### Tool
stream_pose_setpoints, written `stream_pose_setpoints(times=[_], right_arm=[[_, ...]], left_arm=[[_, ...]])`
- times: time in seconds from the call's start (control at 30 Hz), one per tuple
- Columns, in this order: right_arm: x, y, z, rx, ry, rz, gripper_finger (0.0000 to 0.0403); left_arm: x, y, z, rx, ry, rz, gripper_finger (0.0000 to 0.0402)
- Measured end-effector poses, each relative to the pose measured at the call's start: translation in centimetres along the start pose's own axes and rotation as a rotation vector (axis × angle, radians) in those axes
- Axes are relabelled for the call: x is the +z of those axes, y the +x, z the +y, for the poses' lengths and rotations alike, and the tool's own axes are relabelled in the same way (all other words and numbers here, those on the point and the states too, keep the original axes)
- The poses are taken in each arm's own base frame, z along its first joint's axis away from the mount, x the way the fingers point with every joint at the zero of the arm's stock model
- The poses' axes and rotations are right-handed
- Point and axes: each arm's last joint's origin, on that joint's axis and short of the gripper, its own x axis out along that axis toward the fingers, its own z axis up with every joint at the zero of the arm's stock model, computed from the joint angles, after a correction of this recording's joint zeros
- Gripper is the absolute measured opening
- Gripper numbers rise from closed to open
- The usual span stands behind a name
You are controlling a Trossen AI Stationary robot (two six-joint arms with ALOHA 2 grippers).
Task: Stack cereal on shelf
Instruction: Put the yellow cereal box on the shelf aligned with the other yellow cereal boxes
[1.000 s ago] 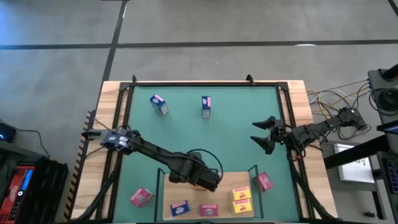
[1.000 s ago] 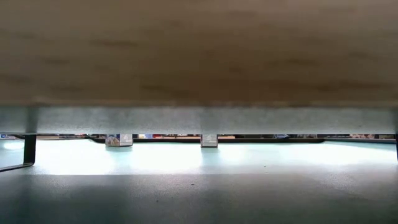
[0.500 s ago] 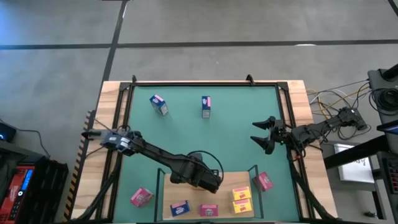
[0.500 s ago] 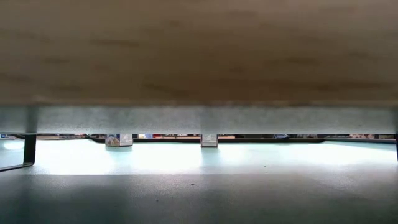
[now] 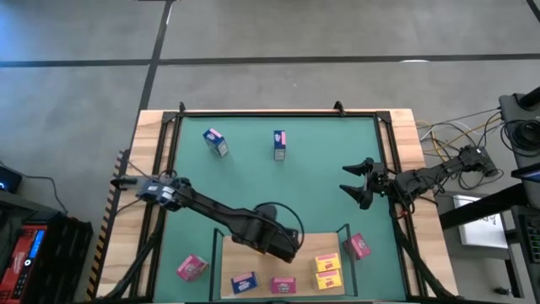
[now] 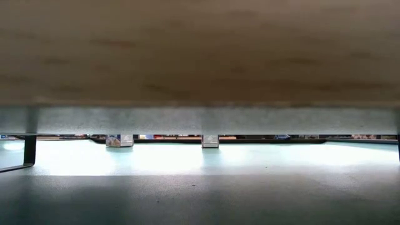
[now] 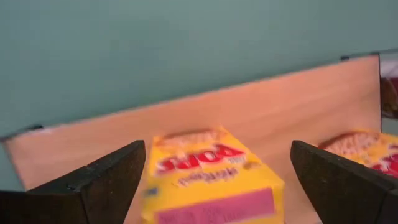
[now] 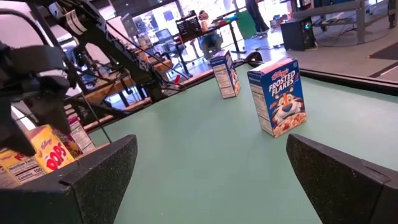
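While the left claw [image 5: 291, 250] is hanging over the shelf [image 5: 261, 291] at the bottom centre of the high view, its fingers are standing apart around a yellow box [image 7: 211, 177] that is sitting on the light-wood board, touching neither finger as far as the wrist view shows. On the shelf the count is looking like one blue box [image 5: 243, 282], one pink box [image 5: 283, 285] and three yellow boxes [image 5: 327, 272], two of them at lower centre-right. Four more are waiting on the green mat [image 5: 321, 203]: a pink one [image 5: 191, 268] at lower left, another pink [image 5: 358, 246] just right of the shelf, and two upright boxes [image 5: 215, 143] at upper left. Roughly half seems done. The right claw [image 5: 358, 183] is idling wide open at centre right.
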Motion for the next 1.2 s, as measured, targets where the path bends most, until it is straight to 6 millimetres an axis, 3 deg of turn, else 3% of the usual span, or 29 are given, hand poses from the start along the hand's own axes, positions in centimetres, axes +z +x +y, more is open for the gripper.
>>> stream_pose_setpoints(times=[0.37,0.5,0.63,0.73,0.87,1.07,1.2], right_arm=[[0.0,0.0,0.0,0.000,0.000,0.000,0.0400],[0.0,0.0,0.0,0.000,0.000,0.000,0.0400],[0.0,0.0,0.0,0.000,0.000,0.000,0.0400],[0.0,0.0,0.0,0.000,0.000,0.000,0.0400],[0.0,0.0,0.0,0.000,0.000,0.000,0.0400],[0.0,0.0,0.0,0.000,0.000,0.000,0.0400],[0.0,0.0,0.0,0.000,0.000,0.000,0.0400]], left_arm=[[2.0,-3.4,1.5,-0.051,-0.008,-0.267,0.0382],[2.9,-4.5,2.9,-0.043,0.054,-0.327,0.0381],[4.9,-5.3,6.7,0.033,0.103,-0.375,0.0381],[6.7,-5.6,10.4,0.067,0.002,-0.414,0.0381],[8.4,-6.3,14.6,-0.014,-0.020,-0.548,0.0382],[9.8,-6.8,18.2,-0.081,0.295,-0.783,0.0384],[10.1,-6.6,19.7,-0.140,0.343,-0.805,0.0384]])
